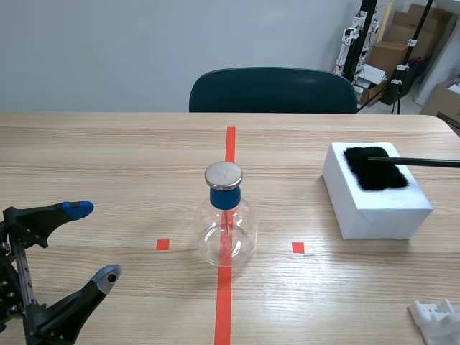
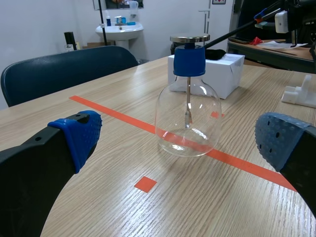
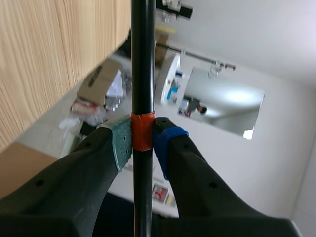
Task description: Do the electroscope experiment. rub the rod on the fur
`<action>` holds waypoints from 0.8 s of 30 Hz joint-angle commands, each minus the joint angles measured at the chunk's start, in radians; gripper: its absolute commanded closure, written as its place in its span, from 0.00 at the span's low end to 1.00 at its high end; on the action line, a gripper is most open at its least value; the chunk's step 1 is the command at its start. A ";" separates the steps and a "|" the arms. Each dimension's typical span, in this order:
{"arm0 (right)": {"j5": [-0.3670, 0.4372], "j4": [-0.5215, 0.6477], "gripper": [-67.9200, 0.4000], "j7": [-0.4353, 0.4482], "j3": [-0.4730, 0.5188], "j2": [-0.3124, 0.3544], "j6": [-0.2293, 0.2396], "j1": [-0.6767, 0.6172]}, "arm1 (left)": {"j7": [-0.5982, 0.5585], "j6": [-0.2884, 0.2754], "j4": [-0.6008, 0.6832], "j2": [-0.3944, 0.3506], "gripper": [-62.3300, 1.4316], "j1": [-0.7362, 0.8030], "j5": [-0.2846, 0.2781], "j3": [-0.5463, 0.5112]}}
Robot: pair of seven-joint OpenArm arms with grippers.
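Left gripper (image 1: 94, 241) is nearest, on the robot's side of the flask (image 1: 226, 233) and off to its left, fingers wide apart with nothing between them. In its wrist view the flask is straight ahead, between the blue pads (image 2: 81, 136). White part (image 1: 437, 320) lies near-right of the flask, on the table (image 1: 108, 158). Flask stands upright on the red tape line (image 1: 224, 302), blue stopper (image 1: 224, 198) and metal disc (image 1: 223, 175) on top, thin strip (image 2: 188, 106) hanging inside. White block (image 1: 381, 208) is right of the flask and slightly farther back, well apart from it; fur (image 1: 375, 169) lies on its top. Rod (image 1: 424, 162) comes in level from the right, tip over the fur; can't tell if it touches. Right gripper (image 3: 143, 143) is clamped on the rod at its orange band (image 3: 140, 131). Chair (image 1: 273, 90) is behind the flask, past the table's far edge
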 commanded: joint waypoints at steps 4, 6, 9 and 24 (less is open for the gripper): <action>0.010 0.016 0.99 -0.070 0.013 0.027 -0.014 0.012 | -0.015 -0.001 0.011 -0.006 0.00 -0.003 -0.009 -0.003; 0.010 0.016 0.99 -0.069 0.013 0.027 -0.014 0.012 | -0.015 -0.001 0.011 -0.006 0.00 -0.003 -0.009 -0.003; 0.010 0.016 0.99 -0.030 0.013 0.027 -0.011 0.012 | -0.015 -0.001 0.011 -0.006 0.00 -0.003 -0.009 -0.003; 0.011 0.016 0.99 -0.036 0.013 0.027 -0.003 0.012 | -0.015 -0.001 0.011 -0.006 0.00 -0.003 -0.009 -0.003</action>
